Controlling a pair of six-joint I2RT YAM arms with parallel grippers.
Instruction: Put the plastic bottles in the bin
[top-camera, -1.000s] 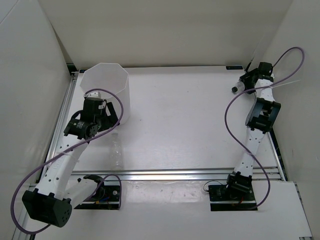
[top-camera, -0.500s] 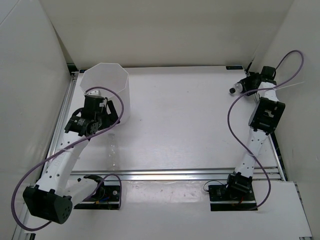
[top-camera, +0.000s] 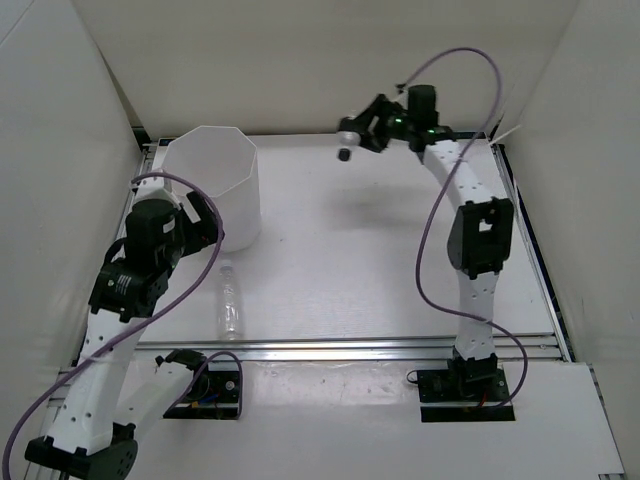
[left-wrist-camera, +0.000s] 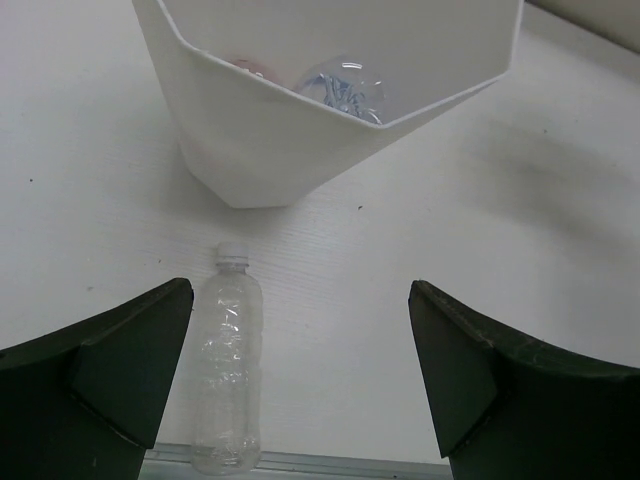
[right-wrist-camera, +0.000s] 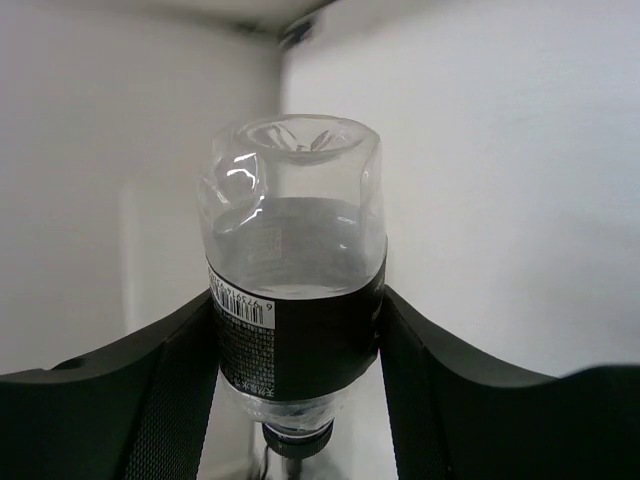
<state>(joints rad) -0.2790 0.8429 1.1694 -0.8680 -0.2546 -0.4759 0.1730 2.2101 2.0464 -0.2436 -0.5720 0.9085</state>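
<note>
One crinkled clear bottle near faceted translucent bin.

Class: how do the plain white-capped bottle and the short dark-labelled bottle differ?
The plain clear plastic bottle with a white cap lies flat on the white table, ungripped; the short dark-labelled clear bottle is held aloft by the right gripper. The first has no label; the second's is dark with a barcode. Both are clear plastic, outside the tall white bin.

A white table is enclosed by plain white panels: a back wall, a left wall and a right wall. An aluminium rail is fixed along its near edge. Soft shadows are cast.
</note>
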